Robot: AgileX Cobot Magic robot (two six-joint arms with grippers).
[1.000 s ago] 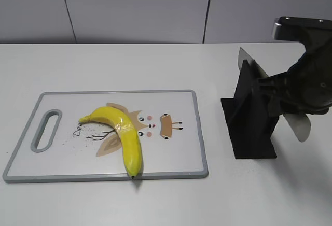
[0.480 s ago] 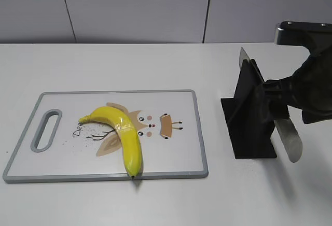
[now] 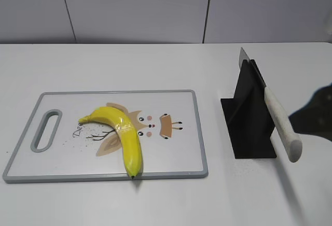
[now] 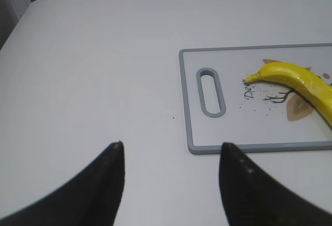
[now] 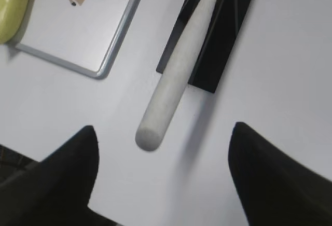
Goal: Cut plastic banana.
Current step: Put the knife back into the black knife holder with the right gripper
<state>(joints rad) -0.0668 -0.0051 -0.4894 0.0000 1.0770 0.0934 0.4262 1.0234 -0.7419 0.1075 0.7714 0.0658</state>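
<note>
— Toward the left edge of the counter [image 3: 155, 65]: plastic banana [image 3: 122, 135] lying on a grey-rimmed cutting board [image 3: 199, 132], dark tip right at the board's near rim, stem end pointing toward the handle slot [image 3: 46, 130].

— And toward the right edge?

— Black knife stand [image 3: 248, 119], a knife [image 3: 280, 127] leaning in it, pale handle sticking out toward the near edge, blade end up at the far side.

— Right gripper [image 5: 161, 184]?

— Jaws spread wide, hovering just short of the handle's butt end, touching nothing.

— Left gripper [image 4: 171, 179]?

— Also released, empty, over bare counter near the left edge, apart from the board.
</note>
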